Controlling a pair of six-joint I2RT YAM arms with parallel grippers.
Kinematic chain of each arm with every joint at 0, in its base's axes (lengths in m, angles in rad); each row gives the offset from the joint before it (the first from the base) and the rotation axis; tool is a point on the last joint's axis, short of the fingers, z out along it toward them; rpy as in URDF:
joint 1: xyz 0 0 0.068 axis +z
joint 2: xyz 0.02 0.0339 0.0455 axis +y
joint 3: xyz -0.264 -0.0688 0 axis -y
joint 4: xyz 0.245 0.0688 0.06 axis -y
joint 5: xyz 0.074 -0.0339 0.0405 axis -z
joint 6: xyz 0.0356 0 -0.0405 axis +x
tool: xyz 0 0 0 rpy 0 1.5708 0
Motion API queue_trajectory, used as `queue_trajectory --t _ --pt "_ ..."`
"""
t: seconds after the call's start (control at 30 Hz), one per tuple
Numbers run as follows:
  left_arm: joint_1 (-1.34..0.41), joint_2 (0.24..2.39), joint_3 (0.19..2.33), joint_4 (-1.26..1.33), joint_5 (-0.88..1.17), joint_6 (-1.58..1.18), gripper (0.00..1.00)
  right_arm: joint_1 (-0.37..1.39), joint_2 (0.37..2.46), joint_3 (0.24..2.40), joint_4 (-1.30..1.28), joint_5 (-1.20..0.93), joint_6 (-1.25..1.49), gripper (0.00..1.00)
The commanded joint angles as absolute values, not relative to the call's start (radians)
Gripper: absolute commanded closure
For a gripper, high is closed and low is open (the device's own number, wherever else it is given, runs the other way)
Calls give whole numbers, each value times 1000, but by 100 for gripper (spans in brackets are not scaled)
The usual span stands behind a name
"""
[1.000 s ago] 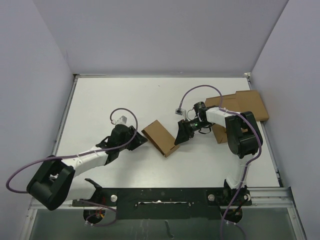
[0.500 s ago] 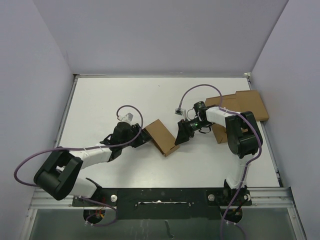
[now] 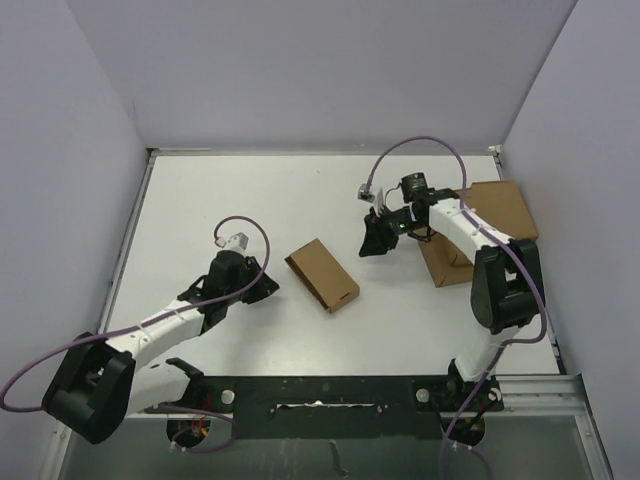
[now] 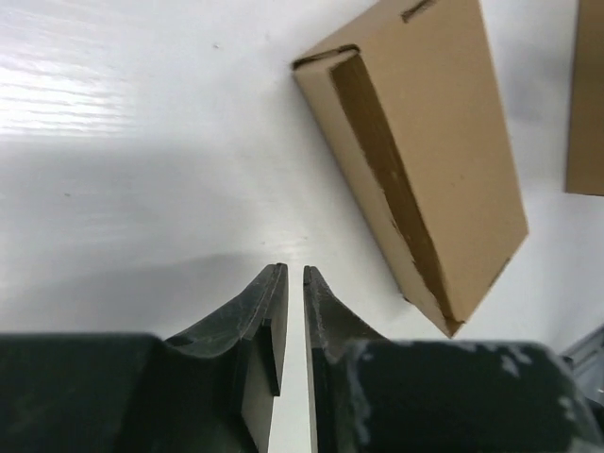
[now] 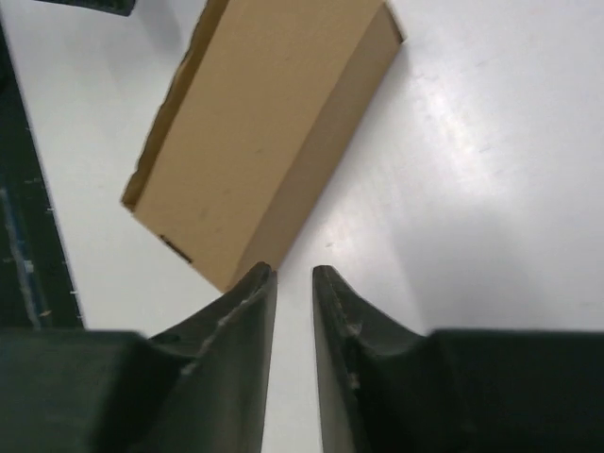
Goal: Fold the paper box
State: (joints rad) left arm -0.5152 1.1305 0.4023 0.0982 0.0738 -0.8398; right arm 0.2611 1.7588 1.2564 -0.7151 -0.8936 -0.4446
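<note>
You had the paper box (image 3: 322, 275) looking like a finished box: a closed, narrow brown block lying flat on its broad face, with no flap standing loose. From that I judged the folding essentially done. In the left wrist view one long side showed a dark seam along its flap, and I could not tell whether that flap was fully tucked; that was all that might have been left.

The box lay well to the left of the flat cardboard slab (image 3: 495, 205), not touching it. Its long axis ran diagonally, the far end pointing away from the slab and the near end angled back toward the slab's side.

Your right gripper (image 3: 372, 243) hung between the slab and the box, jaws narrowly apart and empty. Your left gripper (image 3: 263, 286) sat beyond the box from the slab, jaws almost together, holding nothing.
</note>
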Motion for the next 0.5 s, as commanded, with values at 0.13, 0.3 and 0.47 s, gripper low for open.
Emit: queue_trajectory --t 0.13,0.3,0.47 --pt "-467 1334 579 45 62 -731 95 347 1939 1558 -752 -640 -525 100" --pt "-467 1494 685 80 89 -745 98 439 2048 1647 -766 -506 -525 100" --pt "-488 1624 779 114 119 -784 100 525 2073 1655 -762 -445 -514 100"
